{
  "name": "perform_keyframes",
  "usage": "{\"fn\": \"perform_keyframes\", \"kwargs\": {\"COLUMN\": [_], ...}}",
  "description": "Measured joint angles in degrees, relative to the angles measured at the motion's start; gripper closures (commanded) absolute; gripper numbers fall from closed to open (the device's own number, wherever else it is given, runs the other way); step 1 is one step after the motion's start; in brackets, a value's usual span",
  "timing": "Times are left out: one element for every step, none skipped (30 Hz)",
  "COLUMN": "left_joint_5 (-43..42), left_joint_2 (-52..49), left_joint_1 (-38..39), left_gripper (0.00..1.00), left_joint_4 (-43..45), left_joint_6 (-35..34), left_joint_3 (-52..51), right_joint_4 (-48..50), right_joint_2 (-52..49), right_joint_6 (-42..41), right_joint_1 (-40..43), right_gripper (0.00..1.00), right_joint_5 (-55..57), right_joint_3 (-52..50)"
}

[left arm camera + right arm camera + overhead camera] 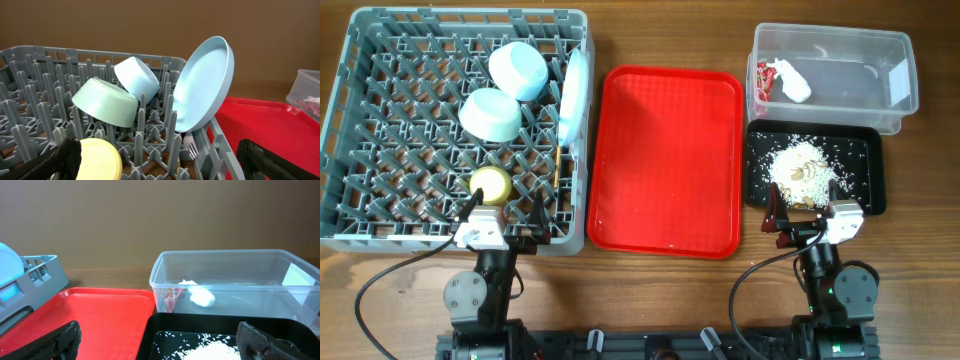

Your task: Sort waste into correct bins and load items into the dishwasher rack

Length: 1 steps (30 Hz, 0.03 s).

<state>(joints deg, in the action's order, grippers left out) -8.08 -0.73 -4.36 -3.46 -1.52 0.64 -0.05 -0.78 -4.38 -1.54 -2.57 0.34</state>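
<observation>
The grey dishwasher rack holds the white plate on edge at its right wall, the white bowl, the pale green bowl and the yellow cup. The left wrist view shows the plate, both bowls, the cup and the white fork between pegs. The wrapper lies in the clear tub. Rice scraps lie in the black tray. My left gripper is open over the rack's near edge. My right gripper is open at the black tray's near edge. I can make out the stick in the rack.
The red serving tray lies bare between the rack and the bins. It also shows in the right wrist view. Wood table runs along the front, where both arm bases and cables sit.
</observation>
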Motion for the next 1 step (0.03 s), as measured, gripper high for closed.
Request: {"fn": "perform_keyframes", "kwargs": {"left_joint_5": [0.0], "left_joint_2": [0.0], "left_joint_1": [0.0], "left_gripper": [0.0], "left_joint_4": [0.0], "left_joint_6": [-0.02], "left_joint_3": [0.0], "right_joint_4": [-0.02], "right_joint_2": [0.0], "right_joint_6": [0.0], "right_joint_1": [0.0], "right_gripper": [0.0], "right_joint_5": [0.0], "right_joint_3": [0.0]}}
